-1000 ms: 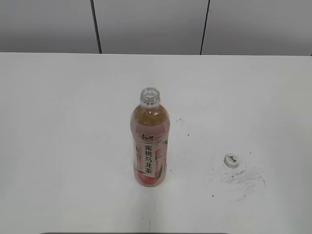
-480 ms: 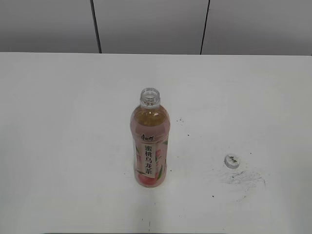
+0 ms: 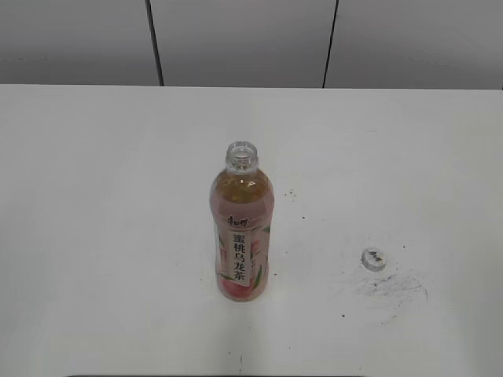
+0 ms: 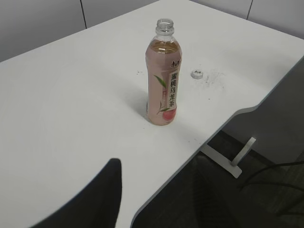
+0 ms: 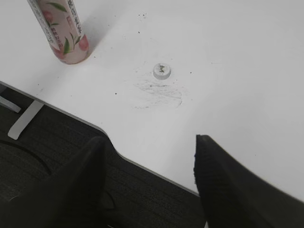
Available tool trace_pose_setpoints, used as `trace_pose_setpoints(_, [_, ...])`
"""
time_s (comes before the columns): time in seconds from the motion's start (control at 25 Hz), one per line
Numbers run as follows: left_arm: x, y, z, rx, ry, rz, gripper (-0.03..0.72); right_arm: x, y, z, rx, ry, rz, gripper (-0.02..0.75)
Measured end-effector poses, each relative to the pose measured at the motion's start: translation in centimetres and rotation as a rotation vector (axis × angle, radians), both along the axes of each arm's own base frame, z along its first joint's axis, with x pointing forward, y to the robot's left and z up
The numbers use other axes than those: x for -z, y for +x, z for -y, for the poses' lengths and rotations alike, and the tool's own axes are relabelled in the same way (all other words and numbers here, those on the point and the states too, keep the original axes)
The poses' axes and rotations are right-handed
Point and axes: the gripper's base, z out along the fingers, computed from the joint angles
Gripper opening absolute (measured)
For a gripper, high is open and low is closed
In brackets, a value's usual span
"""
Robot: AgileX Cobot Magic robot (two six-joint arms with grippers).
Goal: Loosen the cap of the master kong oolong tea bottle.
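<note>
Cap off, bottle open, both arms back from the table.

From the exterior camera: one master kong oolong tea bottle (image 3: pixel 241 228) stands upright mid-table, neck bare, and one cap (image 3: pixel 374 258) lies flat on the table (image 3: pixel 94 196) well to the bottle's right, beside grey scuff marks (image 3: pixel 397 287); I'd judge the loosening done, the cap set aside where it can't be knocked. No gripper shows here. Over to the left wrist camera: the bottle stands well apart from the left gripper (image 4: pixel 95 199), of which two dark fingers show, apart. Right wrist camera: the right gripper (image 5: pixel 149 185) hangs over the table edge, two fingers spread wide, gripping nothing, cap beyond them, bottle base further left.
</note>
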Motion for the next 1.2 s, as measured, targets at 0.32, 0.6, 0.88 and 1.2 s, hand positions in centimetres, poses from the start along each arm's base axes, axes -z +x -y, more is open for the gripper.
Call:
trace_pose_setpoints(0.32, [0.0, 0.0, 0.0, 0.001, -0.001, 0.000, 0.290, 0.0, 0.0, 0.0, 0.002, 0.001, 0.000, 0.448])
trace_pose_setpoints(0.6, [0.0, -0.2, 0.2, -0.286, -0.003, 0.002, 0.272, 0.0, 0.0, 0.0, 0.009, 0.005, 0.007, 0.448])
trace_pose_setpoints(0.88, [0.1, -0.6, 0.5, -0.655, -0.008, 0.014, 0.253, 0.0, -1.1, 0.4, 0.201, 0.030, 0.091, 0.448])
trace_pose_setpoints(1.2, [0.1, -0.6, 0.4, -0.621, -0.008, 0.014, 0.245, 0.0, -1.3, 0.4, 0.313, 0.029, 0.109, 0.448])
